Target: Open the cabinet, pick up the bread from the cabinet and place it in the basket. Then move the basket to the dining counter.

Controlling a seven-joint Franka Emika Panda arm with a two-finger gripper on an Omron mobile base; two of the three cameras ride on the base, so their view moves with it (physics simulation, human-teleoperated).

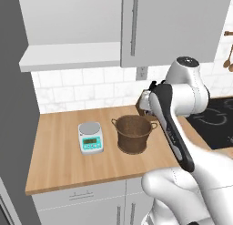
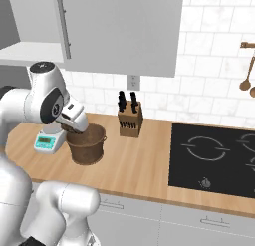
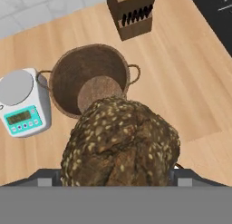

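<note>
- Wood counter (image 1: pixel 59 160) backed by a white tiled wall (image 1: pixel 82 89); a black hob (image 2: pixel 214 158) is set into it on the right.
- Cabinet (image 1: pixel 173 23) — light grey wall unit with a vertical silver bar handle (image 1: pixel 134 26), hanging above the counter; the door seen in the right base view is shut.
- Basket (image 1: pixel 133 134) — round, dark brown, woven, with two small loop handles; it stands upright on the counter, its inside holding nothing.
- Kitchen scale (image 1: pixel 90 137) — white and teal, just beside the basket on its left in the left base view, not touching it.
- Knife block (image 2: pixel 130 118) — wooden, with dark handles, behind the basket near the wall.
- Gripper (image 3: pixel 118 177) — closed around the bread, its two dark tips showing at either side of the loaf's lower edge.
- Bread (image 3: pixel 120 143) — dark, seeded loaf, held in the air above the counter, overlapping the basket's near rim in the hand view.
- Wooden spoons (image 2: pixel 247 70) hang on the wall at far right.
</note>
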